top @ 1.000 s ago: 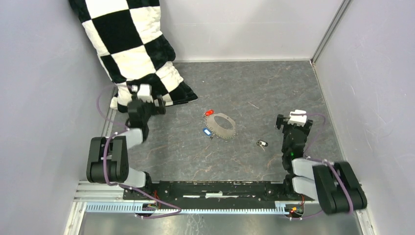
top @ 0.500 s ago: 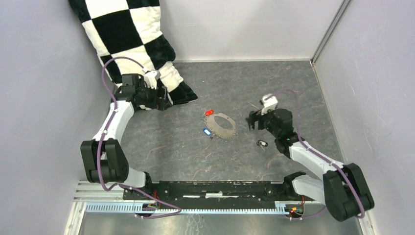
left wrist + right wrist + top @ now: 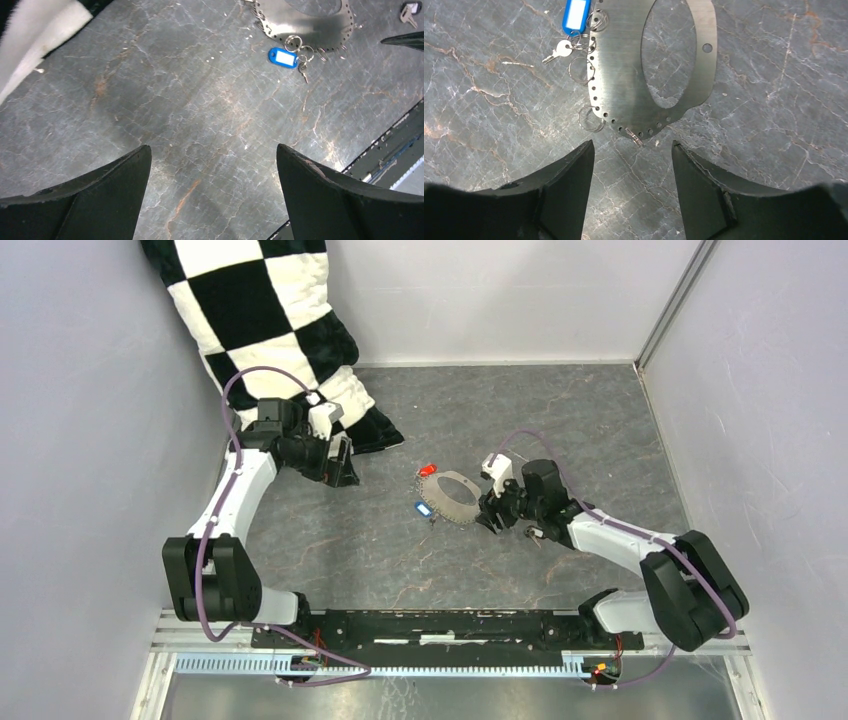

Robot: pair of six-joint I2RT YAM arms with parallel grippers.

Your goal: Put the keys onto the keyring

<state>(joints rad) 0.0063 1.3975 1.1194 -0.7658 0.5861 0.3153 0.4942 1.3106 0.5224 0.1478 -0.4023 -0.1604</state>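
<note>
Both left fingers [image 3: 115, 200] and right fingers [image 3: 566, 185] stand apart, empty. We see the keyring [image 3: 621, 75], a flat perforated brushed-metal oval, on the marbled grey surface [image 3: 774, 125], blue key [image 3: 574, 14] at its rim.

Right pincer [image 3: 487, 512] beside keyring [image 3: 458, 515]; red key [image 3: 428, 470], blue key [image 3: 422, 508] at its left edge.
</note>
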